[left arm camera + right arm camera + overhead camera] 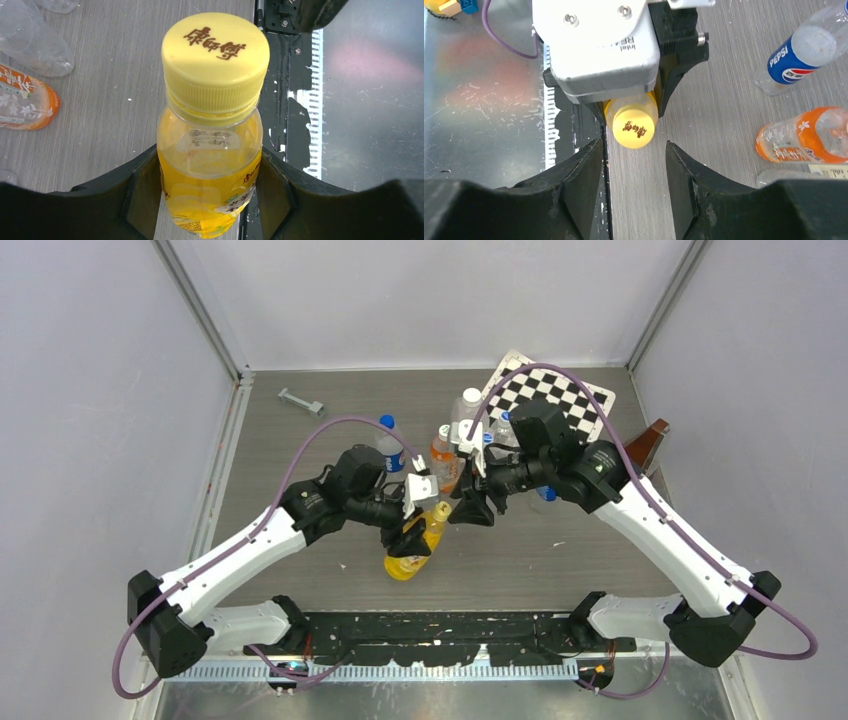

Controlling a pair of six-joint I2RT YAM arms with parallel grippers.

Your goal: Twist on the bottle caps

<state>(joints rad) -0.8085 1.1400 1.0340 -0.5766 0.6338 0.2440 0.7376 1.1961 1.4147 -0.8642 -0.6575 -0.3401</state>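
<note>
Currently: juice bottle (210, 150), tilted above the table, clamped at mid-body by left gripper (209, 200). Yellow cap (215, 55) sits on its neck. Right gripper (634, 185) spread, just short of cap. Advised: centre on cap, close squarely, twist without levering bottle.

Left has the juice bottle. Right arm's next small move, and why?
Probably ease the right gripper forward until its fingers flank the yellow cap. The cap sits on the juice bottle held by the left gripper, and the right fingers are open, short of it.
</note>
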